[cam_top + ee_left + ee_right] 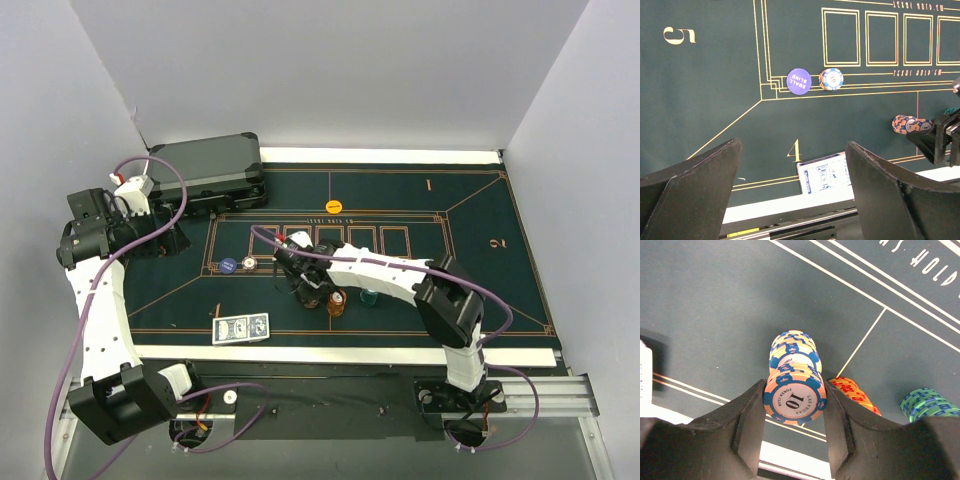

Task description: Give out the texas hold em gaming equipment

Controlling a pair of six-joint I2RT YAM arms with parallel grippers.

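Observation:
My right gripper (794,390) is shut on the near end of a stack of orange-and-blue poker chips (792,352), whose end chip reads "10". Its fingers press both sides of the stack. In the top view the right gripper (303,283) is low over the middle of the green mat. A red-orange chip stack (852,392) and a teal one (927,402) sit just right of it. Blue-backed playing cards (241,328) lie at the mat's near edge. My left gripper (795,200) is open and empty, raised at the left, with the cards (825,172) showing between its fingers.
A purple "small blind" button (799,81) and a blue-and-white chip (831,79) lie side by side on the mat's gold lines. A yellow button (335,207) sits at the far middle. A dark grey hard case (210,170) stands at the back left. White walls enclose the table.

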